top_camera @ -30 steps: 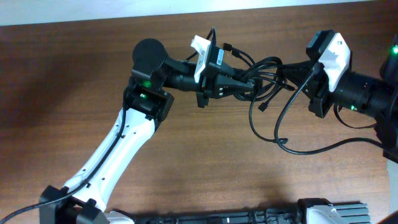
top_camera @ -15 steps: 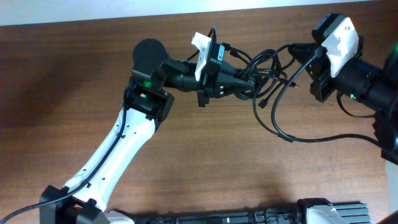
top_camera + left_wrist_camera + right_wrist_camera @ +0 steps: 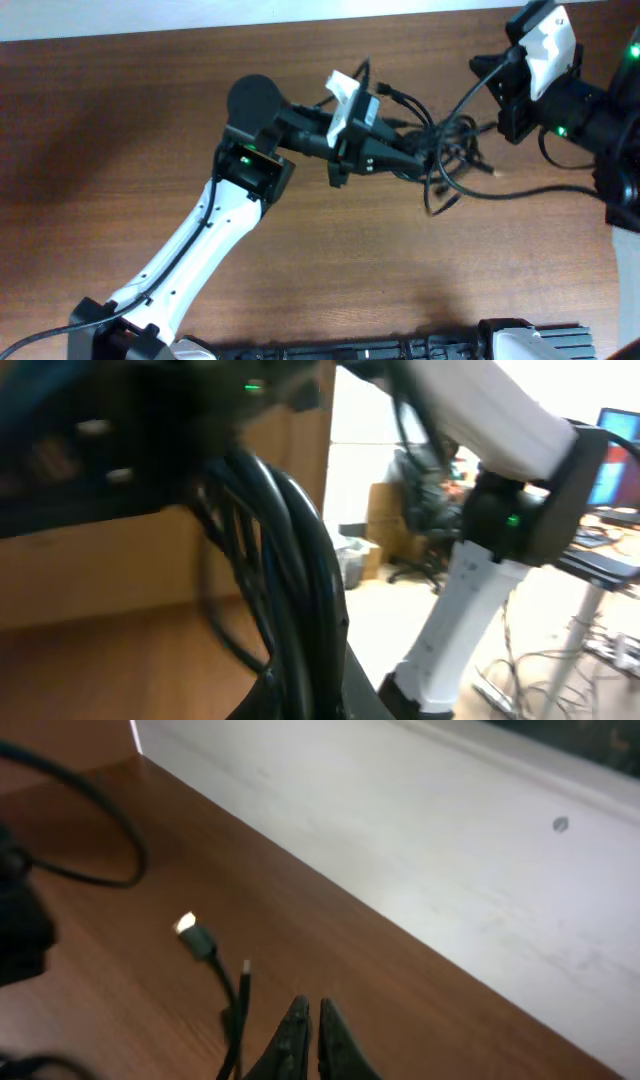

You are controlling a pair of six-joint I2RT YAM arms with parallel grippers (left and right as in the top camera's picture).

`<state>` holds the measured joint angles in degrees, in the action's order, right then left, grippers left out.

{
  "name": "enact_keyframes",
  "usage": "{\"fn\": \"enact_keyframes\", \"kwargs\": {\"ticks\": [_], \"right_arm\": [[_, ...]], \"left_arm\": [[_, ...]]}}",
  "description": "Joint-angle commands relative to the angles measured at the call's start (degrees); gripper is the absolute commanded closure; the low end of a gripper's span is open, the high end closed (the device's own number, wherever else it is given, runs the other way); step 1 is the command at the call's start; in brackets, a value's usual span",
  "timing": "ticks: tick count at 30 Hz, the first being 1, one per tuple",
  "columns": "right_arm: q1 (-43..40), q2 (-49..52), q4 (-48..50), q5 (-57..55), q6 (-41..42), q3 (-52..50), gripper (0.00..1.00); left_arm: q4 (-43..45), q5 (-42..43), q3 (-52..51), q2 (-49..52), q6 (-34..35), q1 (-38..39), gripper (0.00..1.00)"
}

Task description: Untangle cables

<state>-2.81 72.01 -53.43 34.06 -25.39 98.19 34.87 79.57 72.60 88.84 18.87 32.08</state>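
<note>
The cables (image 3: 450, 145) are a knot of thin black cords hanging above the wooden table (image 3: 100, 150), right of centre. My left gripper (image 3: 405, 158) is shut on the knot's left side. In the left wrist view several thick-looking black strands (image 3: 290, 560) run down between its jaws (image 3: 320, 690). My right gripper (image 3: 482, 70) is at the far right top, shut on nothing, clear of the knot. In the right wrist view its fingertips (image 3: 312, 1010) are almost together, with two plug ends (image 3: 190, 930) just left of them. A loose strand (image 3: 540, 188) trails right.
A white strip (image 3: 200, 15) runs along the table's far edge, and it shows as a pale wall (image 3: 450, 840) in the right wrist view. Black equipment (image 3: 400, 350) lies along the near edge. The right arm's body (image 3: 600, 120) fills the right side.
My right gripper has moved up and to the right, clear of the knot. My left gripper and the knot have shifted right and slightly down. The big hanging loop has shrunk.
</note>
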Motion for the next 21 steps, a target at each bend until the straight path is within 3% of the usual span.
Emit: {"fn": "enact_keyframes", "kwargs": {"ticks": [1,6,10,11,13,21], "right_arm": [[-0.22,0.74,-0.55,2.29,0.83,0.74,0.96],[-0.22,0.74,-1.20,-1.49,0.85,0.72,0.96],[-0.24,0.44,-2.38,-8.00,1.09,0.72,0.61],[-0.24,0.33,-2.47,-9.90,2.51,0.72,0.25],[-0.28,-0.13,-2.64,-14.21,5.20,0.72,0.14],[-0.26,-2.32,-5.95,-15.21,5.33,0.72,0.08]], "left_arm": [[0.48,1.38,0.00,-0.76,-1.09,0.42,1.00],[0.44,1.44,0.00,-0.76,-1.07,0.37,1.00],[-1.49,1.44,0.00,-0.76,-0.81,-1.53,1.00],[-1.57,1.46,0.00,-0.76,0.02,-2.23,1.00],[-1.53,1.46,-0.02,-0.76,1.49,-4.07,1.00],[-1.51,1.27,-0.02,-0.76,1.49,-7.32,1.00]]}}
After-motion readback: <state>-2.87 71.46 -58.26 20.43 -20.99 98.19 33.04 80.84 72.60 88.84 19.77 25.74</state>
